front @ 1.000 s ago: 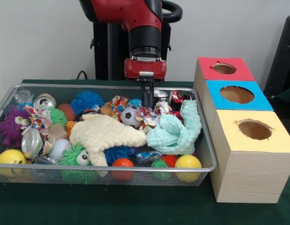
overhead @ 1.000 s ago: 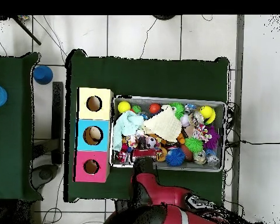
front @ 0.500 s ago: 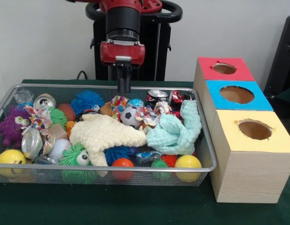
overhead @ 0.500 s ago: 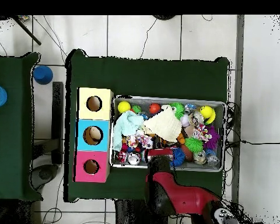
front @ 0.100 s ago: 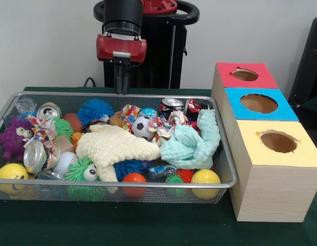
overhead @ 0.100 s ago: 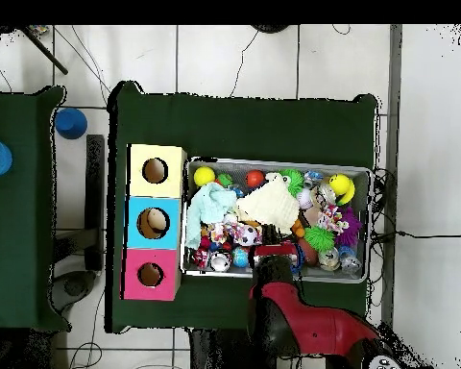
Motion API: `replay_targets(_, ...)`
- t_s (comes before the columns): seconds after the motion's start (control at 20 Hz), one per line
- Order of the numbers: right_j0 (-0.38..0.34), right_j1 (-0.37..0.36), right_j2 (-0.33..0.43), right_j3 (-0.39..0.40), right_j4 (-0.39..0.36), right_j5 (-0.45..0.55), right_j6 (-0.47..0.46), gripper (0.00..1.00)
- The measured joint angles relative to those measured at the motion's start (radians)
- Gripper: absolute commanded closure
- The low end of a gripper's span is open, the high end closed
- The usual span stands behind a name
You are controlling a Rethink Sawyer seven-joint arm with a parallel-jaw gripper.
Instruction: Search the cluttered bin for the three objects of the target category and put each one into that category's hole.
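**Nothing sorted yet, as far as I can see**

In the front view, my gripper (front @ 0.100 s ago: 121, 84) hangs above the far rim of the wire bin (front @ 0.100 s ago: 148, 183), toward its middle. The two fingers stand close together and nothing is between them, so I judge it closed and empty. The bin is full: a cream cloth (front @ 0.100 s ago: 114, 147) lies in the middle, a mint cloth (front @ 0.100 s ago: 191, 141) against the right side, a small soccer ball (front @ 0.100 s ago: 141, 126) between them toward the far rim, crushed cans (front @ 0.100 s ago: 35, 156) near the left edge, and spiky balls and smooth balls along the near rim. The task does not name the target category, so I cannot say which three objects I need. Beside the bin's right end stand the red box (front @ 0.100 s ago: 244, 76), the blue box (front @ 0.100 s ago: 258, 104) and the yellow box (front @ 0.100 s ago: 277, 143), each with one hole on top. I see nothing inside the holes, but their depth is hidden.

In the overhead view, my arm (overhead @ 0.100 s ago: 297, 317) reaches over the bin's edge nearest my base, and the gripper itself is hidden under it. The three boxes line the bin's short side. I judge that all three placements remain to do.
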Motion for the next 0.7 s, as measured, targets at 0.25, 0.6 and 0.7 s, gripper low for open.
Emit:
replay_targets(0.25, 0.004, 0.000, 0.000, 0.000, 0.000, 0.000, 0.000, 0.00)
replay_targets(0.6, 0.020, 0.001, 0.000, 0.000, 0.000, 0.000, 0.000, 0.00)
replay_targets(0.7, 0.031, 0.007, 0.000, 0.000, 0.001, -0.002, 0.000, 0.00)
